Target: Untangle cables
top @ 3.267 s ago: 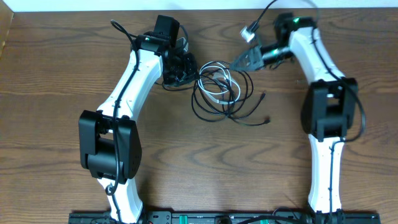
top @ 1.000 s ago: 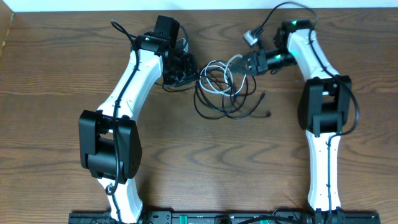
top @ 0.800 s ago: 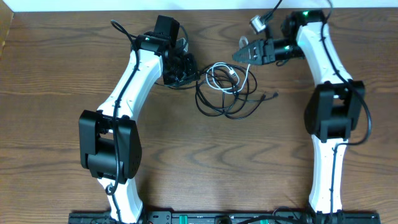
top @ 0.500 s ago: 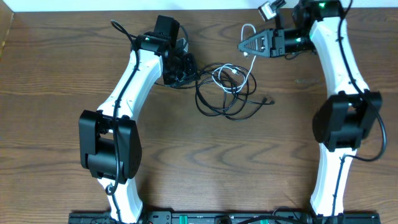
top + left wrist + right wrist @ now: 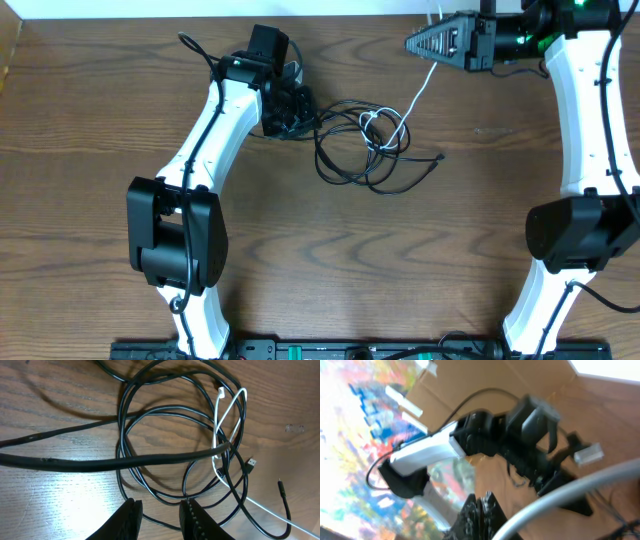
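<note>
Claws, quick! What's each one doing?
Left claw: slightly open above thin black cords.
Right claw: closed on the thin white cord.

In the overhead view you have bright, even light from above. The picture is sharp, and the arms lay only soft, short shadows on the table (image 5: 90,200). In the left wrist view a pale glare lies on the wood at the lower left. There the black cables (image 5: 150,458) are sharp, each with a faint shadow beside it. In the right wrist view you get heavy motion blur: the white cable (image 5: 580,485) is a grey smear, and the background colours run together.
</note>
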### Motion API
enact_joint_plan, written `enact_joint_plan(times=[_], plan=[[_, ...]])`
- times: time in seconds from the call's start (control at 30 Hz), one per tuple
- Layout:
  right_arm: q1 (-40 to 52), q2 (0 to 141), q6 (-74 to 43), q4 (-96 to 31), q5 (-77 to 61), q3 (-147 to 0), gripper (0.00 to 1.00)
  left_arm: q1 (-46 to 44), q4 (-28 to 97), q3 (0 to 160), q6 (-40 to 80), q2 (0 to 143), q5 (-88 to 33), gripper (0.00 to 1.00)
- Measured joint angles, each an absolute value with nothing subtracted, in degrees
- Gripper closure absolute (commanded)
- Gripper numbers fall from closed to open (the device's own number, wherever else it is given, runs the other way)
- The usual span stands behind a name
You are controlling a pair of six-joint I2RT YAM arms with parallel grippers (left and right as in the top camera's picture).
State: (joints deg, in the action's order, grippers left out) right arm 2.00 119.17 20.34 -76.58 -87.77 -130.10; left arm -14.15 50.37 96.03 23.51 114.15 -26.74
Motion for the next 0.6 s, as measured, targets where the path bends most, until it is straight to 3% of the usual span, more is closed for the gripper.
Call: enact_joint_plan(times=[0.13, 0.4, 0.6], plan=[[1.5, 118.0, 12.7, -67.7, -87.7, -130.0, 0.99, -14.2, 50.4, 96.0, 23.5, 114.1, -26.7, 0.7], [-0.4, 109.7, -13.4, -36.4, -88.4, -130.0, 0.99, -14.2, 50.3, 96.0, 23.5, 114.1, -26.6, 0.69], [-1.7, 107.0, -24.5, -26.4, -88.8, -130.4, 0.99, -14.2, 50.3, 96.0, 23.5, 114.1, -26.6, 0.69]])
